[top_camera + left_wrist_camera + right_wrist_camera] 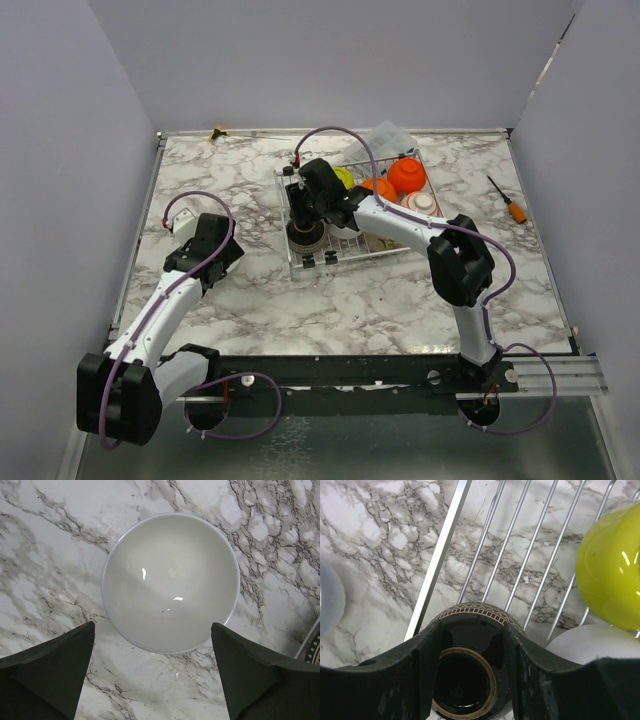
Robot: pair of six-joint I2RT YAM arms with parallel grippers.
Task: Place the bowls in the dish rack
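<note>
My right gripper (472, 630) is shut on the dark brown bowl (470, 675), which hangs upside down with its foot ring facing the camera, over the left end of the silver wire dish rack (437, 565). In the top view the bowl (305, 237) is at the rack's (352, 250) front left corner. A lime-yellow bowl (612, 565) and a white bowl (590, 642) lie in the rack. My left gripper (152, 625) is open above a white bowl (170, 580) standing upright on the marble; the fingers (55, 665) are apart from its rim.
The rack also holds two orange bowls (406, 173) and a white bowl with red pattern (420, 203). A clear plastic bag (390, 135) lies behind the rack. An orange-handled screwdriver (507, 200) lies at the right. Grey walls enclose the table.
</note>
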